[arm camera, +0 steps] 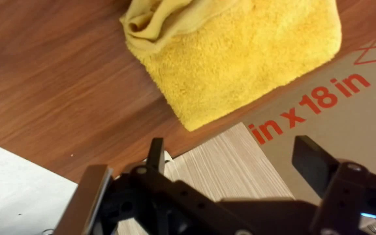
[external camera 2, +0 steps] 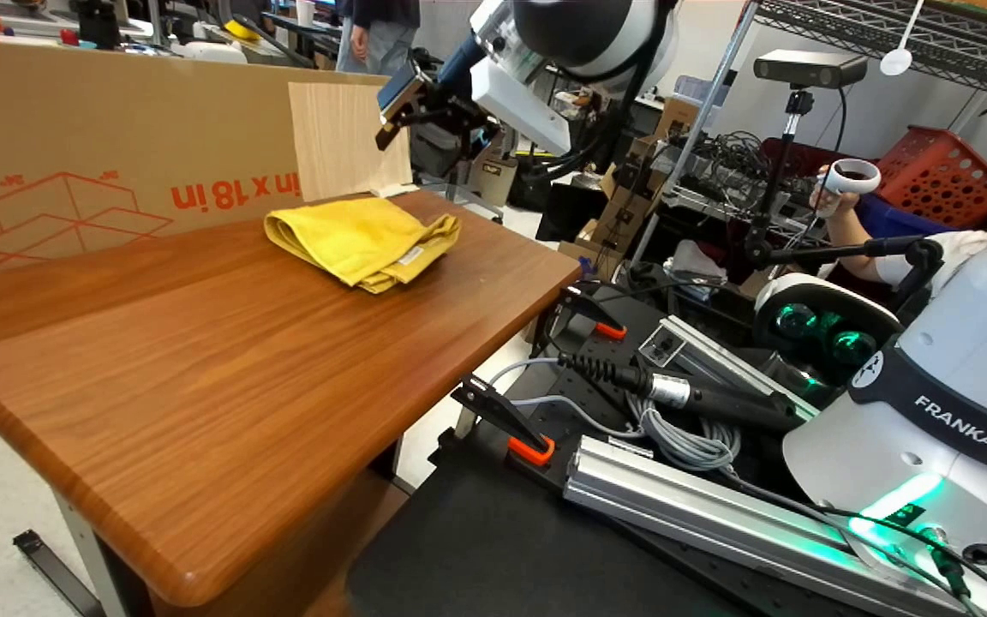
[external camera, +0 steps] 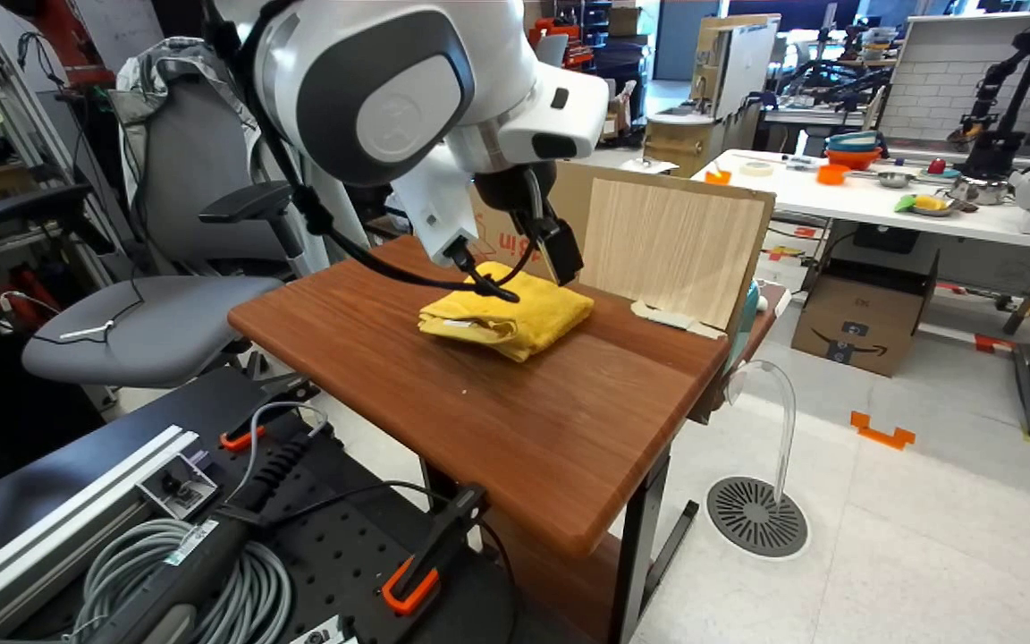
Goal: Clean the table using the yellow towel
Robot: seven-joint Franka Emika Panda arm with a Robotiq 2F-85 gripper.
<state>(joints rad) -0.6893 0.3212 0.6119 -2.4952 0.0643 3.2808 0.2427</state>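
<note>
Now, yellow towel [external camera 2: 343,233] lies loosely folded on brown table [external camera 2: 271,386], close to cardboard sheet [external camera 2: 159,111]. Gripper [arm camera: 230,148] hangs in air, apart from towel, two fingers [arm camera: 312,163] spread wide. Pale board [external camera: 671,250] stands upright near towel.

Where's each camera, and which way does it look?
Wrist view: on the wrist, looking down at the yellow towel; open gripper shows.
An exterior view: outside, looking over the brown table toward a white worktable; arm, gripper show.
An exterior view: outside too, facing a cardboard panel; robot base, arm, gripper show.
Both exterior views share towel and table, from different sides.
</note>
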